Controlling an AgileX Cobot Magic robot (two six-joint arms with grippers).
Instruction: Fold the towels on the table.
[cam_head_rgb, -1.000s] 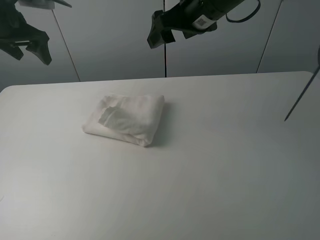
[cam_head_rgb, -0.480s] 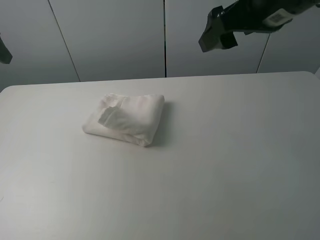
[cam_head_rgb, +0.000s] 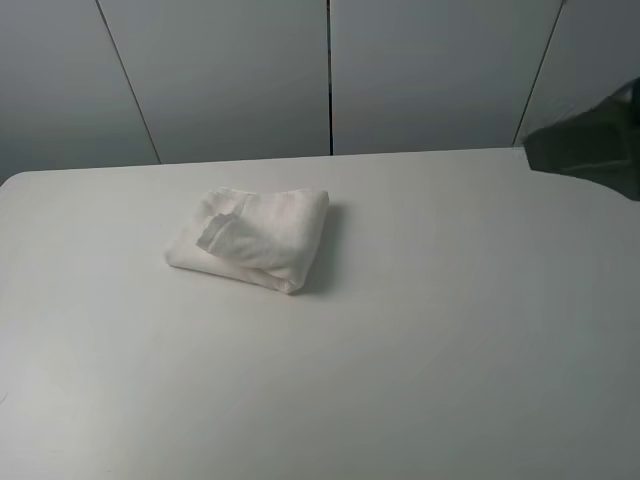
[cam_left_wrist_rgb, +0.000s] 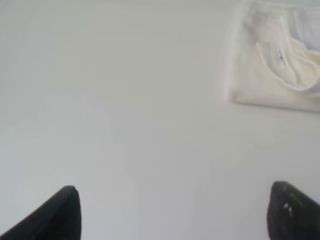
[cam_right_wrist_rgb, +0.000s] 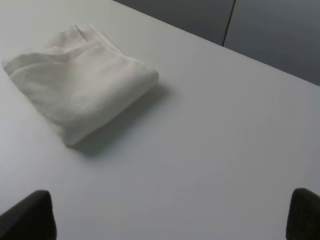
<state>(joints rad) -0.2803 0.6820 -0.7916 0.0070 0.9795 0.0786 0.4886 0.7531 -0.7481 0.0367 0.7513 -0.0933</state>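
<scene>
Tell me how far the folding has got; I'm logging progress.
Done: the white terry cloth towel lies folded into a compact bundle on the plain white tabletop. In hand: nothing; the left gripper and right gripper are open, clear of it. Left: apparently nothing.

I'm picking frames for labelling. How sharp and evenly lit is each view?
Exterior high: soft even light, towel sharp, a blurred dark shape at the right edge. Left wrist: washed out, towel label readable only as dark marks. Right wrist: clear, towel casts a soft shadow on the table.

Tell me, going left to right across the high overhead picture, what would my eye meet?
Bare white table → folded white towel → more bare table → a dark piece of the robot arm at the right edge.
</scene>
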